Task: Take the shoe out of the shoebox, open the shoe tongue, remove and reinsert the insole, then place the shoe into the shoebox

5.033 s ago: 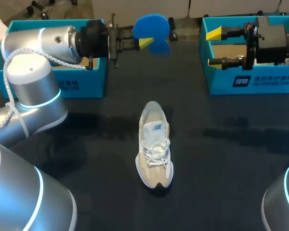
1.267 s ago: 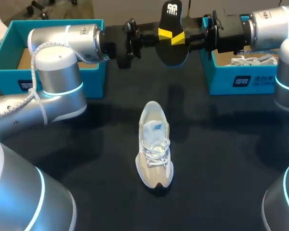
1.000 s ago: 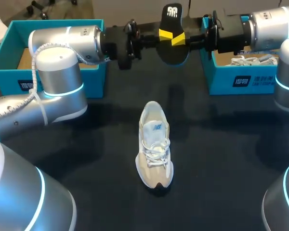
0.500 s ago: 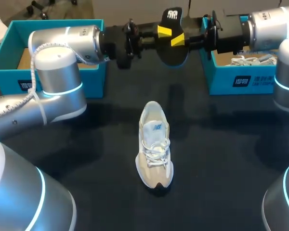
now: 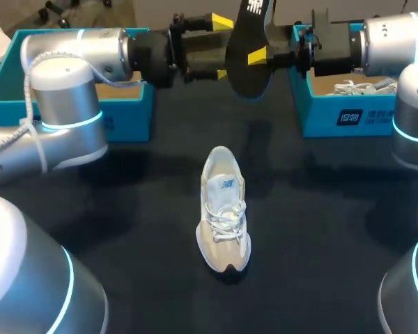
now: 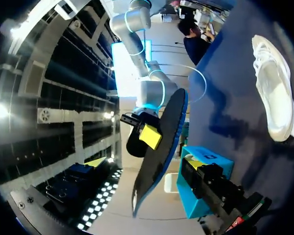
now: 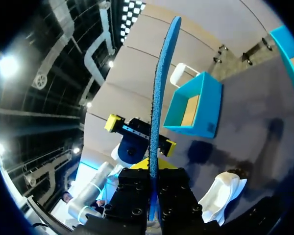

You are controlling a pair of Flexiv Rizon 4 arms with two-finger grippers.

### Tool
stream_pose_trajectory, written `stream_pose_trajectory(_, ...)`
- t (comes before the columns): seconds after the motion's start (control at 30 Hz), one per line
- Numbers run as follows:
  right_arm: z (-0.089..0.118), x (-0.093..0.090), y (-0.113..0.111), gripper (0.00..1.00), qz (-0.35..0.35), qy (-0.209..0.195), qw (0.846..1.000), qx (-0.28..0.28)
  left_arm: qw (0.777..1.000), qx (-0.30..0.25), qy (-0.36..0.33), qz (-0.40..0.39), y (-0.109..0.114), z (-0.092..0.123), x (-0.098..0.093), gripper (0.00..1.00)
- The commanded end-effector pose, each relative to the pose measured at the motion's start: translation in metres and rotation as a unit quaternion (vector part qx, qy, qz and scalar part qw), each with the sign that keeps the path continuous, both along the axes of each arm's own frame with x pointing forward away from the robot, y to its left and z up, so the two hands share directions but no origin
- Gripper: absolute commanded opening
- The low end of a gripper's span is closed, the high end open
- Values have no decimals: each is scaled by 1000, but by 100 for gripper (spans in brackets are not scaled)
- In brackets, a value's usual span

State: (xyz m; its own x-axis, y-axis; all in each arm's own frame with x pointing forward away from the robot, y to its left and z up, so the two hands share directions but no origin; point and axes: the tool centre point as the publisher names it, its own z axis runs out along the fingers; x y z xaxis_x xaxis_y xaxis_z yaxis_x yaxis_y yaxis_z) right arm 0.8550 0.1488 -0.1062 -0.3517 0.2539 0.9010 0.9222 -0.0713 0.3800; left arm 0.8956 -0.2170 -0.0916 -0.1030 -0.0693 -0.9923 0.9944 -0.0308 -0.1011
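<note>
Two arms of mine meet high over the far side of the black table, my left arm in from nine o'clock and my right arm in from three. The left shoebox sits at ten o'clock from the shoe. The right shoebox sits at two o'clock, with something white inside that I can't make out. The shoe lies on its sole near the middle of the table, toe towards six o'clock, well apart from both boxes. The insole hangs in the air at twelve o'clock from the shoe, standing on edge. My right gripper pinches it from both faces, and the right wrist view shows its blue edge rising from between those fingers. My left gripper is spread wide, one yellow tip to each side of the insole, and as far as I can tell neither touches it. My worry from here is that the pinch is on a thin, flexible piece, so a quick swing down could bend it or let it slip out. If the tongue sits closed when I bring it in, it could snag on the collar or laces and shove the shoe across the table. The open left fingers could also clip the insole when I pull that arm away. Count: one table, two arms, two shoeboxes, one shoe on the table, one insole, two grippers.
</note>
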Motion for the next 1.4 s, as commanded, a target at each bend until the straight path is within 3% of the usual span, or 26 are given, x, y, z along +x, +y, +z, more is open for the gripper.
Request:
stream_pose_trajectory(0.03,5,-4,0,0,-5,-28,1000,-4,998,34,59,3,17,3,-7,100)
stream_pose_trajectory(0.2,14,-3,1,0,6,-112,994,15,985,64,160,8,26,-8,-4,100)
stream_pose_trajectory(0.6,24,-2,8,0,46,-179,982,28,946,105,306,23,46,-31,-2,100)
stream_pose_trajectory(0.73,25,0,10,0,48,-176,983,25,945,124,301,27,54,-42,-1,100)
stream_pose_trajectory(1.4,25,0,10,0,48,-176,983,25,945,124,301,27,54,-42,-1,100)
